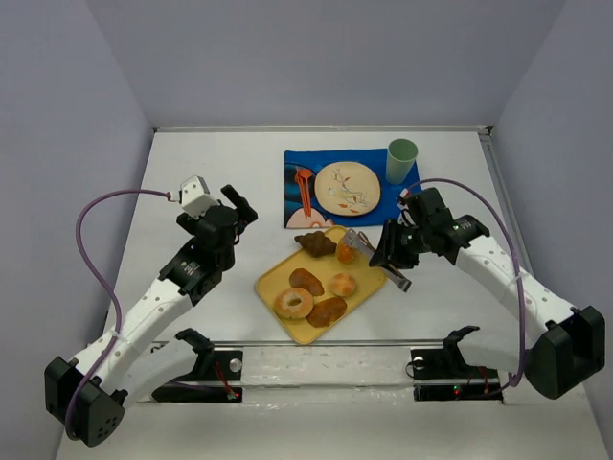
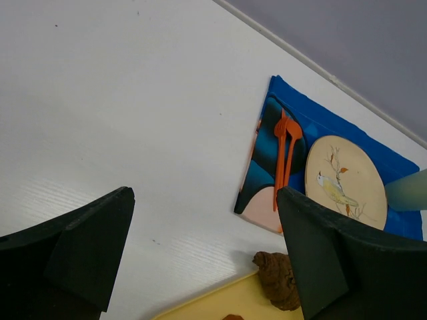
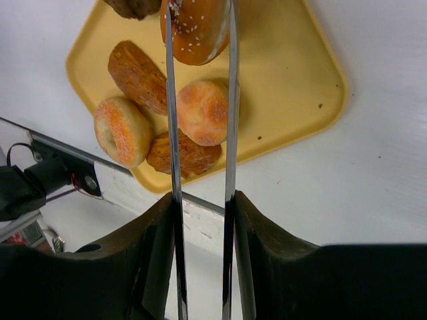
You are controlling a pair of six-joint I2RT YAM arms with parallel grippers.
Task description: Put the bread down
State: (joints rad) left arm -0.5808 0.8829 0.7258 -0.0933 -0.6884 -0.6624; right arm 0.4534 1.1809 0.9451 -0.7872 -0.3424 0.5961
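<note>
Right gripper (image 3: 202, 207): pressed together on the metal tongs (image 3: 231, 100), with one black finger against each steel arm. Squeezing, through these tongs, the glossy orange roll (image 3: 197, 27) (with small sesame seeds on its top) between the two tips. Holding this roll over the far right part of the yellow tray (image 1: 362, 297), just beside the dark brown croissant (image 1: 315, 243). Impossible to tell whether lifted or touching the tray floor.

Dark brown croissant: lying at the far corner of the tray, near the edge of the blue mat (image 1: 383, 206), touched by no tool.

On the rest of the tray, four more baked pieces close together: a ring-shaped bagel (image 1: 293, 303), a long brown bun (image 1: 306, 281), a round pale roll (image 1: 342, 285) and a darker bun (image 1: 327, 310) at the near edge.

Left gripper (image 2: 203, 220): spread wide, with nothing between the fingers. Hovering above the bare white table (image 1: 192, 172), to the left of the tray and apart from it, pointed toward the mat.

On the blue mat, a cream plate (image 1: 347, 188) with a bird drawing, orange cutlery (image 1: 305, 190) just left of the plate, and a green cup (image 1: 402, 160) at the far right corner.
</note>
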